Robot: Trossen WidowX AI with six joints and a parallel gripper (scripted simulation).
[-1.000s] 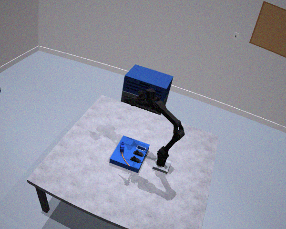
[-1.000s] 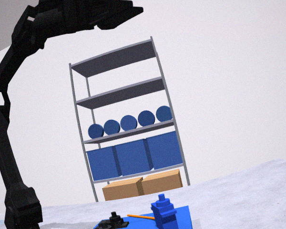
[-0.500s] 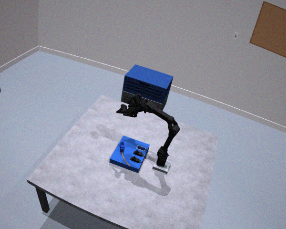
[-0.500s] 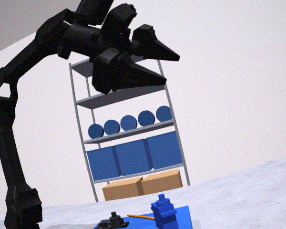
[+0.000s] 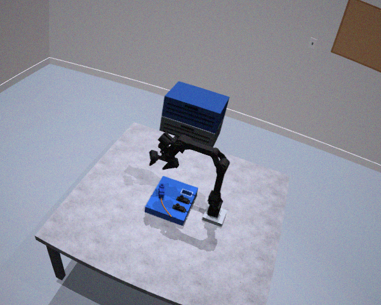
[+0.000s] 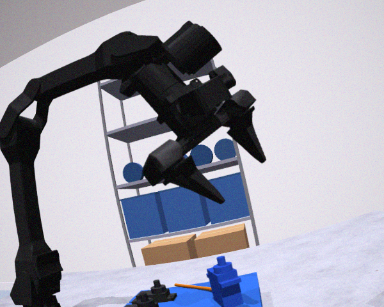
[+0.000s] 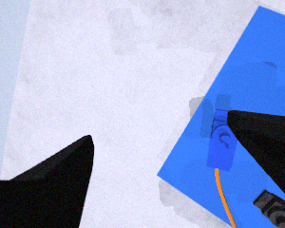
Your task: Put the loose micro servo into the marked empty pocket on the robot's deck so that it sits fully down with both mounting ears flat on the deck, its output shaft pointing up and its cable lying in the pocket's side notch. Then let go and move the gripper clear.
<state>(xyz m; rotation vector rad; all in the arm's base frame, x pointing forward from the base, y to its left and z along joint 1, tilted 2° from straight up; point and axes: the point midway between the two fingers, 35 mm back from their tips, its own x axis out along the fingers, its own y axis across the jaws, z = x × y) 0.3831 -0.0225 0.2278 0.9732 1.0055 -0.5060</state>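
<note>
The pale wall (image 5: 184,39) (image 6: 317,82) rises behind the mottled table (image 5: 118,246) (image 6: 334,241) (image 7: 62,95). In the exterior view a rack (image 6: 254,228) stands by the wall, bearing blue discs, blue bins and tan boxes. The top view shows a blue case (image 5: 197,96) stacked on a grey one (image 5: 166,124), both with dark bars on their fronts, too blurred to read as lettering. The black arm (image 5: 218,177) (image 6: 23,198) bends over the table, its gripper (image 5: 157,166) (image 6: 243,181) (image 7: 161,129) tilted downward above the deck (image 5: 154,204) (image 6: 255,287) (image 7: 256,43), jaws wide apart with nothing between them. The blue servo (image 5: 161,190) (image 6: 223,281) (image 7: 222,147) is on the deck, outside the pocket, body upright and shaft pointing up. Two black servos sit on the deck in a row with the white-outlined pocket (image 5: 187,192), which is empty. The thin orange cable (image 5: 165,208) (image 6: 192,286) (image 7: 219,185) trails from the blue servo across the deck, away from the pocket.
</note>
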